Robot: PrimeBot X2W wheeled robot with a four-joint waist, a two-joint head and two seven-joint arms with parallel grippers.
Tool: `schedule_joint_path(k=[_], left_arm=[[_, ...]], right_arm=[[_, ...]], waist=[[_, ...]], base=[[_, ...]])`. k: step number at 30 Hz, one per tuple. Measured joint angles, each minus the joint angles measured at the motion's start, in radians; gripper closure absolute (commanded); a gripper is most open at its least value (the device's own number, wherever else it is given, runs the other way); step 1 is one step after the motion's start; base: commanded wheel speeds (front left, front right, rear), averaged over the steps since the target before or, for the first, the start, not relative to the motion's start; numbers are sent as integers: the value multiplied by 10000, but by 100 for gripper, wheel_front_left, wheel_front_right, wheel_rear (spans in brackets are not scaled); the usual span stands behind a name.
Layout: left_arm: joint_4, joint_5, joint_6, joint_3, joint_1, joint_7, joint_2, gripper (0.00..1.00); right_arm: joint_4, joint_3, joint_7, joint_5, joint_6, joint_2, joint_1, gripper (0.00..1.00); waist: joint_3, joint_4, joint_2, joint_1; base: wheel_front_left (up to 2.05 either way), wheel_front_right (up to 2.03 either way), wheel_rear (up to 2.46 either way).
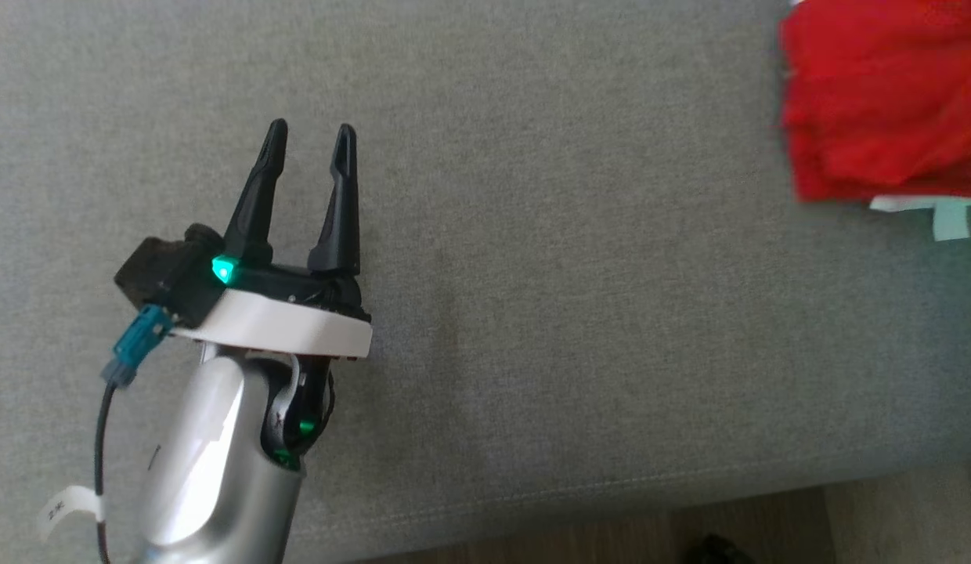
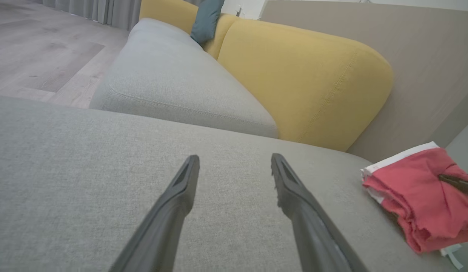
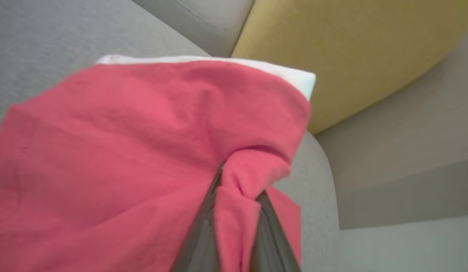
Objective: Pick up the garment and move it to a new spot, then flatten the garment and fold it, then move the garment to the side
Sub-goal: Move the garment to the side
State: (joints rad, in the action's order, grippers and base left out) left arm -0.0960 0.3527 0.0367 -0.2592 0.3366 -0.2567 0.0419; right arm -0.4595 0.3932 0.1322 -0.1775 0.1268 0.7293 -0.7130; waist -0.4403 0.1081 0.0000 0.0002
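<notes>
Much garment cropped, right end effector tips cloth-buried

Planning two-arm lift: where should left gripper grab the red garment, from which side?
Probably the stacked edge of the garment facing the left gripper, coming low over the cushion: layers form a pinchable lip; the right gripper pinches the far side.

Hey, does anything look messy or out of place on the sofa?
The red garment lies folded in a compact packet at the grey seat's right end, a fold pinched in the right gripper's shut jaws. Nothing spilled or damaged.
</notes>
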Motion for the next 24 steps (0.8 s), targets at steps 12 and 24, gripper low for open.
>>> schedule_joint_path(k=[12,24], left_arm=[[-23,-255,219,130,253,0,-6,0],[-121,-257,249,151,296,0,-8,0]], right_arm=[[169,-2834,1400,1049,2,-259,429,100],[1085,-4125,1848,1524,2,-1018,1087,0]], waist=[[-702,-105,0,-1],[-672,-94,0,-1]], base=[[0,0,0],[0,0,0]])
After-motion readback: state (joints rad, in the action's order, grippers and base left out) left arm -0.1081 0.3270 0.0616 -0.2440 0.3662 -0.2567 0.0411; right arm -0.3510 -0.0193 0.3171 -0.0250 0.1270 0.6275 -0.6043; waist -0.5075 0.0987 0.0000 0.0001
